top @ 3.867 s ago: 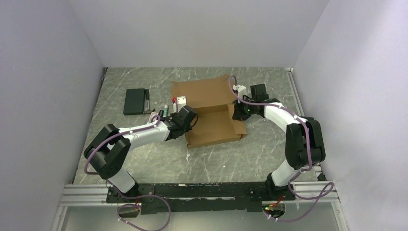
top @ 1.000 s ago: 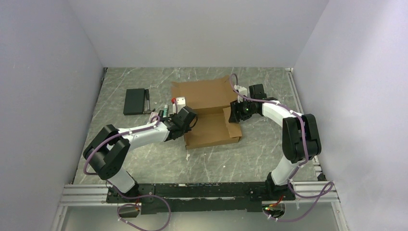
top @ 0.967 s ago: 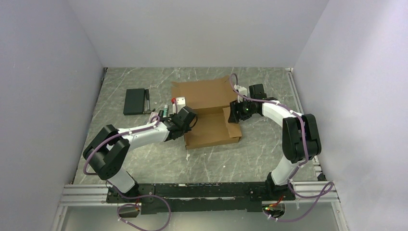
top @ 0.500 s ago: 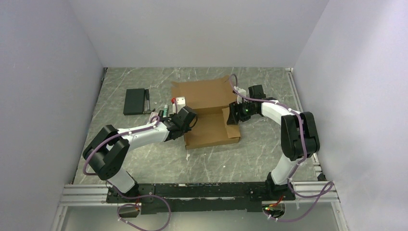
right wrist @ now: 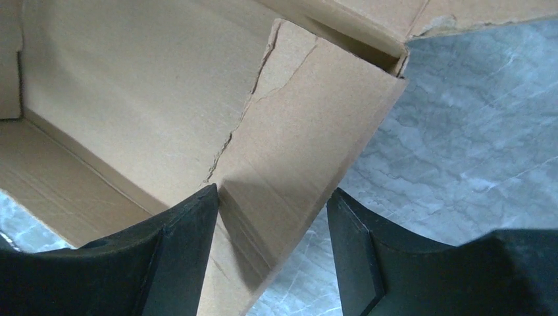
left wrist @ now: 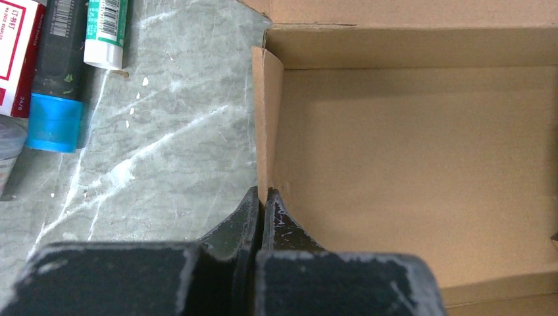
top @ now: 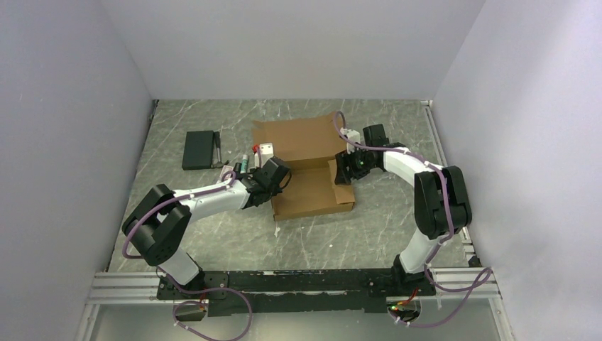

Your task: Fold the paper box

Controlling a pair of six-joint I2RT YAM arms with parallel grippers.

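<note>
The paper box point(top: 312, 190) lies in the middle of the grey marbled table point(top: 234, 238), between the two arms. Its shallow tray faces up on the near side, and its wide lid panel point(top: 298, 138) lies open on the far side.

The left gripper point(left wrist: 263, 197) is closed on the tray's left wall point(left wrist: 266, 125), with the thin cardboard edge pinched between its two black fingers. This wall stands upright and meets the far wall at the corner.

The right gripper point(right wrist: 271, 194) is at the box's right side with its jaws spread apart. The right side flap point(right wrist: 309, 125) stands tilted between them. One finger point(right wrist: 187, 240) lies against the flap's outer face and the other finger point(right wrist: 355, 250) is clear of it. A ragged crease runs down the flap.

Just left of the box lie a green-and-white tube point(left wrist: 105, 33), a dark stick with a blue cap point(left wrist: 56, 85) and a red-and-white packet point(left wrist: 16, 52). Further left is a flat black case point(top: 198, 149).
</note>
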